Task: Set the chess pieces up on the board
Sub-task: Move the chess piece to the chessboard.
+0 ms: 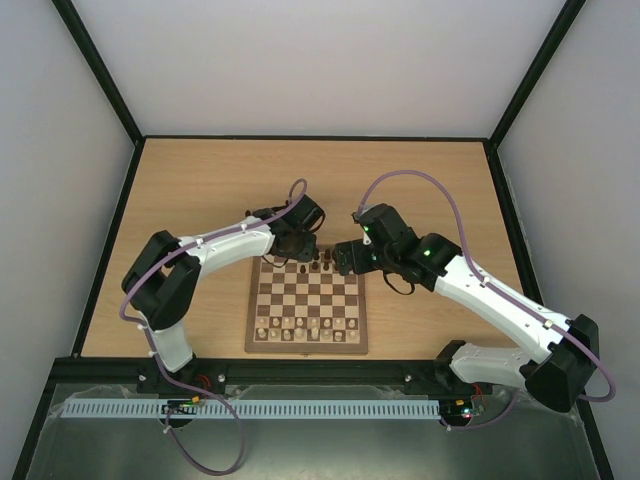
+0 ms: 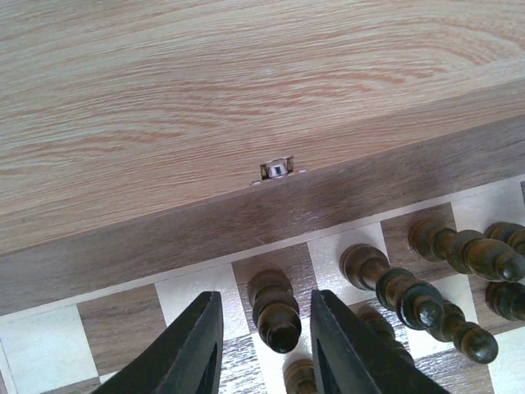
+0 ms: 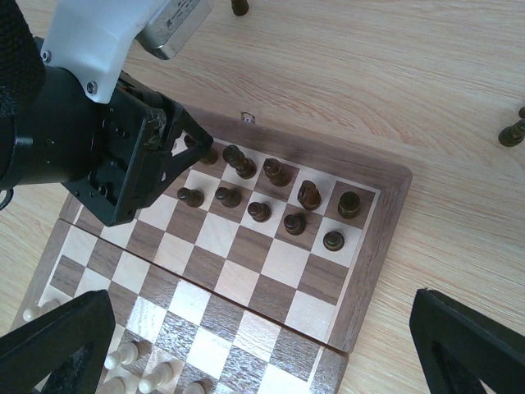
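The board (image 1: 306, 349) lies between the arms. Several dark chess pieces (image 3: 283, 197) stand on its two far rows, and further dark pieces (image 2: 410, 287) show in the left wrist view. My left gripper (image 2: 267, 300) is low over the far row, open, its fingers (image 2: 197, 345) on either side of one dark piece (image 2: 275, 310) with a small gap on each side. In the overhead view the left gripper (image 1: 291, 253) is at the board's far edge. My right gripper (image 3: 261, 328) hangs wide open above the board's right half and holds nothing; it shows as the right gripper (image 1: 343, 259) from above.
Pale chessmen (image 1: 300, 328) fill the board's near rows. Loose dark pieces stand on the tabletop beyond the board (image 3: 239, 6) and off its right side (image 3: 513, 131). A small metal clasp (image 2: 276, 170) sits on the board's far rim. Dark frame posts border the table.
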Available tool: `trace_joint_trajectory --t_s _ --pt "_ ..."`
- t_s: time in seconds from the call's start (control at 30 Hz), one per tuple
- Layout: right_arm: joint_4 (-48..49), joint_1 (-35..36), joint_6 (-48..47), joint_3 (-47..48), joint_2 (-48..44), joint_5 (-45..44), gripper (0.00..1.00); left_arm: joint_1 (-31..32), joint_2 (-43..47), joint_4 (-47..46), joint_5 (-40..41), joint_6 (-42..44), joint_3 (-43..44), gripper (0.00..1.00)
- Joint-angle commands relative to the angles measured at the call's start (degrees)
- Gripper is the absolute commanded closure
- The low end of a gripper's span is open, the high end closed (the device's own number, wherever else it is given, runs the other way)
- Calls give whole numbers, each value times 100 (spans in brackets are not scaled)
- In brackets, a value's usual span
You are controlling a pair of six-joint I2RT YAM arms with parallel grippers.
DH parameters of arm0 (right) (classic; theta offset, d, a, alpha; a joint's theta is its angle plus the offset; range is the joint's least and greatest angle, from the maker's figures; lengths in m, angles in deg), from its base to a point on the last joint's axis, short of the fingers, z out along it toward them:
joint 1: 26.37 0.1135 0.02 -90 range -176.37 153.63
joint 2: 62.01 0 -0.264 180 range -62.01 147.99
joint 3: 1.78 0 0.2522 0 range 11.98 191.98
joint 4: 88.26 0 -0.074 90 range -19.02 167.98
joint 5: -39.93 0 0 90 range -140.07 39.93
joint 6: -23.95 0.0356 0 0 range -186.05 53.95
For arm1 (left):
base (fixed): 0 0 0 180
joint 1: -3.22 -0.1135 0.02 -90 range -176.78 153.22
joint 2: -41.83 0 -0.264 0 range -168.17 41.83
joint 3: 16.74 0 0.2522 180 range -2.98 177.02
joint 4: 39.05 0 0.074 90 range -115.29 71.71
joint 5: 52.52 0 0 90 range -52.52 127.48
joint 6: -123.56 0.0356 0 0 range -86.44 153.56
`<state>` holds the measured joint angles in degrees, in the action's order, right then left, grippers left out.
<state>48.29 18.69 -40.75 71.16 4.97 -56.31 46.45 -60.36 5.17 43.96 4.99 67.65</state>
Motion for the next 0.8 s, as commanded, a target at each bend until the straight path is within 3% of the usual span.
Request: trace_joint_trajectory --t_s 0.0,0.33,0.77 --pt "-49 -19 -87 -38 17 16 0 2 -129 1 38 28 21 70" --pt "-71 -22 -93 -31 26 34 0 2 -128 20 92 28 -14 85" --pt "-62 -20 -91 -58 23 33 0 -76 198 230 378 11 -120 86"
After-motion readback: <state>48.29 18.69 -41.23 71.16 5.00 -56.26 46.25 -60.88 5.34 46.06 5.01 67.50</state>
